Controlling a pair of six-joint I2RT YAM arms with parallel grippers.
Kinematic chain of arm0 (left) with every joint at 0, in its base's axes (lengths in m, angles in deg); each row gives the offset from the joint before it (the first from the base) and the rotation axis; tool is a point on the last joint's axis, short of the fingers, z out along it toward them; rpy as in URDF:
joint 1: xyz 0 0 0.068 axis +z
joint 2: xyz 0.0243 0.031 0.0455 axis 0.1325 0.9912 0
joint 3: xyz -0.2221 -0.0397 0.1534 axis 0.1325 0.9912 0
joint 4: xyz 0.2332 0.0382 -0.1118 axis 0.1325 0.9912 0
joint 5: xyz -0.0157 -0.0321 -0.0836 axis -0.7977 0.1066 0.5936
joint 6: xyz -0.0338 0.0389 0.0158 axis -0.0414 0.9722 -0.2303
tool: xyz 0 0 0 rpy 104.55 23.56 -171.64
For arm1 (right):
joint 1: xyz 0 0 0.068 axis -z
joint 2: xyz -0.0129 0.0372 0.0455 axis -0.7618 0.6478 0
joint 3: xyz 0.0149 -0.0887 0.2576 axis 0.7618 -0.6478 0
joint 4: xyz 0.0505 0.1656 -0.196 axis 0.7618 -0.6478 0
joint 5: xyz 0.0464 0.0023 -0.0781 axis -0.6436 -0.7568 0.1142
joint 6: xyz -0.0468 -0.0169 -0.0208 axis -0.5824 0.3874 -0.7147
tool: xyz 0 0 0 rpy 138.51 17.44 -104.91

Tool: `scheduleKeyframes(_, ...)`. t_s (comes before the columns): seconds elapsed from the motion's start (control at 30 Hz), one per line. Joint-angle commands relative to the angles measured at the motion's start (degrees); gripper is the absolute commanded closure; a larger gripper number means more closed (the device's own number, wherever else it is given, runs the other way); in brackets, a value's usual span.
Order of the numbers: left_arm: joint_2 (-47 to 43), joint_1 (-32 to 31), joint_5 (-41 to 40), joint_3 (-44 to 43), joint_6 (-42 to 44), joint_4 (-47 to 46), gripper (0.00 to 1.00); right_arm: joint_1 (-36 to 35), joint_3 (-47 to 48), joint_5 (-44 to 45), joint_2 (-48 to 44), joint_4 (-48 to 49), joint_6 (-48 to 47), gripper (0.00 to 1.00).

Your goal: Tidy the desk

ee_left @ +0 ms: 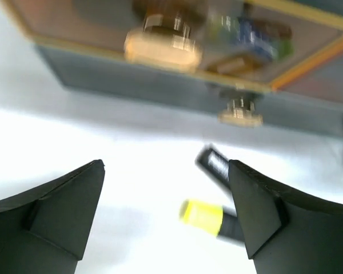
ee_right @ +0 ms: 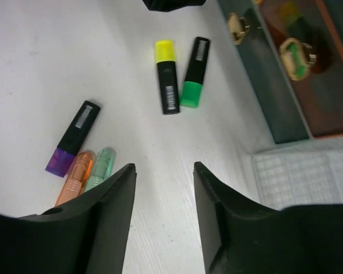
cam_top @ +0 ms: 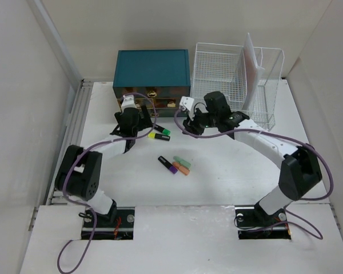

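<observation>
The white desk (cam_top: 234,171) holds two groups of pens. A yellow highlighter (cam_top: 154,136) and a green highlighter (cam_top: 163,132) lie in front of the teal drawer chest (cam_top: 151,71). A purple highlighter (cam_top: 168,164), an orange pen (cam_top: 182,168) and a mint pen (cam_top: 185,161) lie mid-desk. My left gripper (cam_top: 144,119) is open and empty just above the desk, facing the chest, with the yellow highlighter (ee_left: 203,216) near its right finger. My right gripper (cam_top: 190,125) is open and empty above the desk, and its wrist view shows the yellow highlighter (ee_right: 167,77), the green highlighter (ee_right: 194,74) and the purple highlighter (ee_right: 73,140).
A white wire-mesh rack (cam_top: 223,77) with a clear tray and papers stands at the back right, its edge also in the right wrist view (ee_right: 297,171). The chest's gold handles (ee_left: 239,111) are close ahead of the left gripper. Grooved rails (cam_top: 80,120) run along the left side.
</observation>
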Motion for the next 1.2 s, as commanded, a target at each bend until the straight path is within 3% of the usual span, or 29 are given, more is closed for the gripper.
scheduleKeyframes(0.0,-9.27,-1.07,0.77,4.29,-2.15,-1.83,0.11,-2.31,2.91,-4.99,4.53,-4.70,-4.36,0.48)
scheduleKeyframes(0.2,-22.01,-4.24,0.77,12.83,-6.02,-1.30,0.05,-7.32,4.76,-5.09,11.65,-9.72,-10.25,0.47)
scheduleKeyframes(0.43,-32.30,-4.77,-0.55,20.22,-11.29,-1.30,0.03,-11.54,5.28,-1.40,14.13,-10.95,-9.48,0.46)
scheduleKeyframes(0.73,-44.16,-4.77,-10.56,26.29,-15.34,1.32,0.01,-16.55,7.57,1.69,19.13,-7.71,-2.44,0.42)
scheduleKeyframes(1.17,-55.77,-4.77,-26.73,29.27,-25.70,10.03,0.01,-17.08,9.24,9.24,23.00,0.38,7.67,0.36)
